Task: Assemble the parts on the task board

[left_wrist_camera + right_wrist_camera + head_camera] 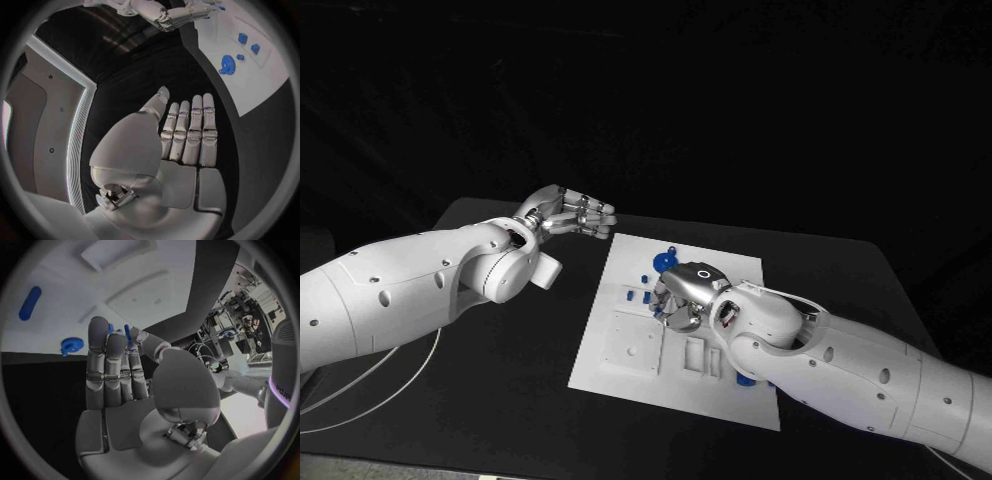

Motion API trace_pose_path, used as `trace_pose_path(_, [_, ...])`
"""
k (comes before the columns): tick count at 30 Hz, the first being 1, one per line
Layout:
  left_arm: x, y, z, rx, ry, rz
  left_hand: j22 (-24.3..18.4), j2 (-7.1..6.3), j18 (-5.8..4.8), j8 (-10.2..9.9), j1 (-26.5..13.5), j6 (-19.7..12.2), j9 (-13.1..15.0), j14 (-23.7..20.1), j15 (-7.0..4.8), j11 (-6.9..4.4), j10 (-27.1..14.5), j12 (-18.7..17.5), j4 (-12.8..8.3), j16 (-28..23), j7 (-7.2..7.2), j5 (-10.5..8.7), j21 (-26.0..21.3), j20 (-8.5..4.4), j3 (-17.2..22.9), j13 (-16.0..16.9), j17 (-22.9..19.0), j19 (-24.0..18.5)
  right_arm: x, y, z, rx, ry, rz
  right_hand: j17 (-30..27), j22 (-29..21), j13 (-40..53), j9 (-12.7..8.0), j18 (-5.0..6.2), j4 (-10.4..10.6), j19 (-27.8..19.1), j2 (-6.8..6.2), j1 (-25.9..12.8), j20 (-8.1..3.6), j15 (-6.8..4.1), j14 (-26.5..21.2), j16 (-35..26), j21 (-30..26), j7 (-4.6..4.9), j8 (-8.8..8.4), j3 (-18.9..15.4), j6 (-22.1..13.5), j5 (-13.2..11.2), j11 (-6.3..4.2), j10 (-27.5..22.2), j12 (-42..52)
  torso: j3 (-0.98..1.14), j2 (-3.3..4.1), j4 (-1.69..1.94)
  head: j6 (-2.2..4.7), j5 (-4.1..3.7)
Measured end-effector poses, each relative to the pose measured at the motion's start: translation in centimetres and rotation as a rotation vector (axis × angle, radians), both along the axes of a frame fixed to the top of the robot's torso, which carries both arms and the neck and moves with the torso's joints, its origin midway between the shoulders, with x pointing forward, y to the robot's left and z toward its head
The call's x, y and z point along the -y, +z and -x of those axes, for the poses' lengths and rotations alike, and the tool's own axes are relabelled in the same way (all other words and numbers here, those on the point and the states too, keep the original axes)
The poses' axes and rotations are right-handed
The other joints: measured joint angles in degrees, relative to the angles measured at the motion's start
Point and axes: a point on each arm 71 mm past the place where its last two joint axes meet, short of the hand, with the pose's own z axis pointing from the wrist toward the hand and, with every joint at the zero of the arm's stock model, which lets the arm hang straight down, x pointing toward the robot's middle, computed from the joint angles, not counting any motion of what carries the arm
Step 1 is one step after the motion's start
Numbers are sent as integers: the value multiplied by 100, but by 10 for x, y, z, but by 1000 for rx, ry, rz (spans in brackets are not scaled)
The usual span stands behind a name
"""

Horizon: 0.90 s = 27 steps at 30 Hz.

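At the left of the black worktop [488,400] the left robot hand [568,213] hovers just off the far left corner of the task board [635,368]; its fingers lie straight and close together with nothing in them, released and idle. The white task board lies in the middle of the worktop, with small blue parts [652,265] scattered toward its far end and pale recesses nearer the robot. Over the board's middle the right robot hand [684,296] is lowered, fingers pointing down toward the surface. In the right wrist view a thin blue piece [127,333] stands up right at its fingertips [97,329]; whether it is pinched or merely behind them, I cannot tell. Further right, a long blue part [747,381] lies at the board's edge beneath the right forearm. The step in hand looks like picking or seating a small part; next calls for a sure pinch and alignment over its recess.
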Motion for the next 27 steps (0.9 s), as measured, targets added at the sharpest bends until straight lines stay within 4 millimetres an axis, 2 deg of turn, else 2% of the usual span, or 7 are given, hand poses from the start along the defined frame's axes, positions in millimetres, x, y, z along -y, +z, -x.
trace_pose_path(4, [2,0,0,-1,-3,1,0,0,0,0,0,0,0,0,0,0,0,0,0,0,0,0,0,0,0,0,0,0,-7,-5,2,-8,12,11,-17,25,0,0,1,0,0,2,2,0,0,0,0,-35,0,-1,0,0,0,-1,-1,0,9,1,-10,-23,80])
trace_pose_path(7, [3,-1,0,-1,-5,1,-3,0,0,0,0,0,0,0,0,0,0,0,0,0,0,0,0,0,0,0,0,0,-11,-9,4,-13,22,20,-18,29,0,-1,1,0,0,10,10,1,0,0,0,-39,0,-2,-1,0,0,-1,-1,0,9,0,-10,-36,129])
trace_pose_path(12, [4,-1,0,-2,-7,1,-8,0,1,0,0,0,0,0,0,0,0,0,0,0,0,0,0,0,0,0,0,0,-16,-14,8,-16,38,37,-18,29,0,-2,1,0,0,18,18,1,0,0,0,-39,1,-2,-1,-1,-1,-1,-1,0,-2,-1,-1,-31,140])
trace_pose_path(20, [5,-3,0,-5,-8,-2,-16,0,0,0,0,0,0,0,0,0,0,0,0,0,0,0,-1,0,0,0,0,0,-19,-24,9,-27,46,65,-25,58,0,-3,1,-1,0,25,25,2,1,0,-1,-67,3,-3,-2,-3,29,-2,-2,-6,-4,-1,4,-16,192])
trace_pose_path(27, [7,-3,0,-6,-12,-2,-16,0,0,0,0,0,0,0,0,0,0,0,4,0,0,0,-1,0,4,0,0,0,-20,-31,9,-37,49,79,-32,74,1,-5,2,-1,8,35,13,10,1,0,-1,-67,4,-3,-2,-4,30,-2,-2,-10,-4,2,-4,-53,248])
